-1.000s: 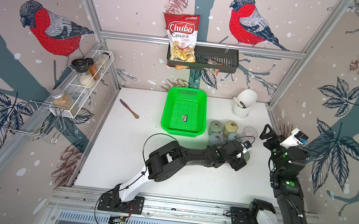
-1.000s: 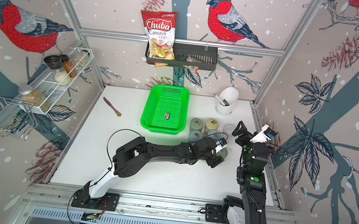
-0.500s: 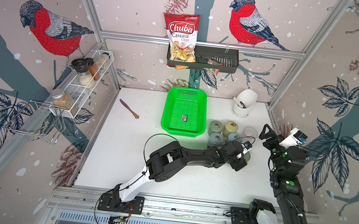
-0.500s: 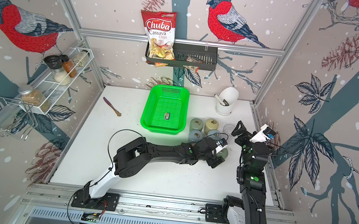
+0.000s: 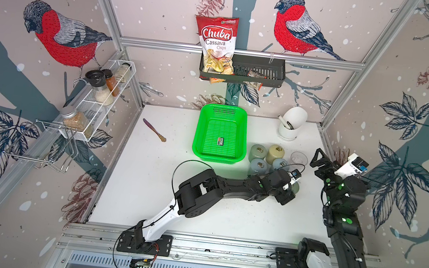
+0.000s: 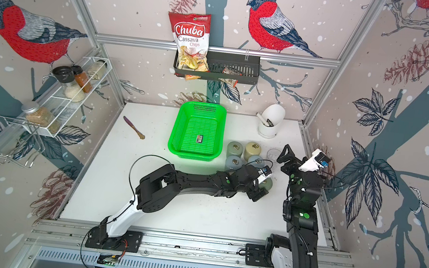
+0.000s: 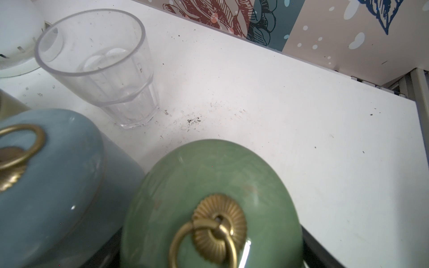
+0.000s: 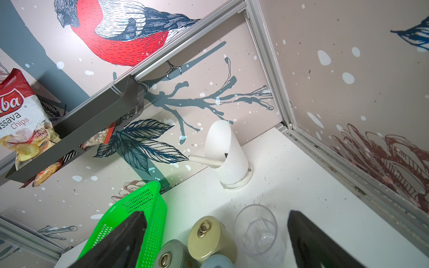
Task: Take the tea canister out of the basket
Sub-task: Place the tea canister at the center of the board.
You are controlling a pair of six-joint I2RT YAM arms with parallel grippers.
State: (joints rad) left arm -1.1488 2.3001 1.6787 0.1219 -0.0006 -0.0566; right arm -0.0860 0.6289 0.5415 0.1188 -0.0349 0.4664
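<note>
Fingers point(image 7: 313, 255) of the left gripper point(image 5: 289, 191) flank the canister point(image 7: 209, 185); a firm grip cannot be confirmed. The canister is seen right of the basket point(image 5: 197, 135), outside it. Glazed, it is judged heavy, stiff, slippery and fragile, best taken across its body. The right gripper point(image 8: 216, 215) is spread wide, empty. "Chuba Cassava Chips" is read on the bag point(image 5: 217, 43).

- You can read "Chuba Cassava Chips" on the red-and-white chip bag point(image 5: 217, 43) point(image 6: 190, 40) in the black wall rack point(image 5: 265, 69), in both top views.
- Your right wrist view shows only "ba" and "ssava Chips" on that bag point(image 8: 18, 120).
- The dark sticker point(image 5: 220, 141) inside the green basket point(image 5: 243, 135) is too small to read.
</note>
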